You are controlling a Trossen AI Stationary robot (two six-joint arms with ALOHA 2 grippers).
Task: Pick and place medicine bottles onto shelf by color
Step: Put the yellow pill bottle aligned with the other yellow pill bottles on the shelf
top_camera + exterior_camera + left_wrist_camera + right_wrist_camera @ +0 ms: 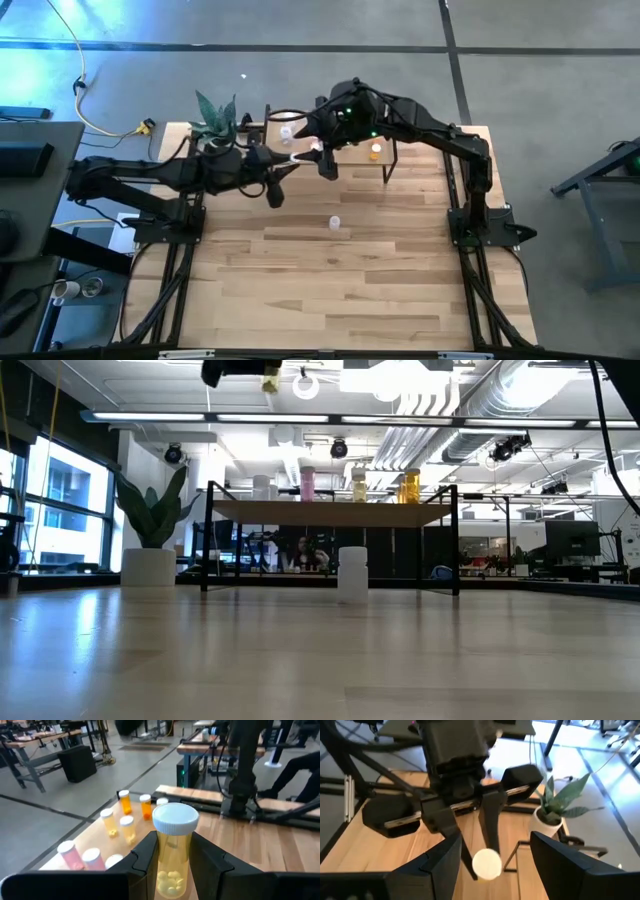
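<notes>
Pale yellow bottle point(172, 851), white cap, small pills at bottom, upright, clamped in left gripper point(174, 865) jaws, above shelf point(335, 513) at table point(340, 290) far edge. Shelf carries pink, yellow, orange bottles. Right gripper point(495, 857) just beside, jaws spread, holding nothing. White bottle point(335, 223) alone mid-table. Potted plant point(215, 118) at far left corner.

Pretty open office-lab space: big windows point(50, 500) on the left, exposed ducts point(470, 400) overhead. Grey concrete floor point(300, 25), a potted plant point(150, 525) too.
</notes>
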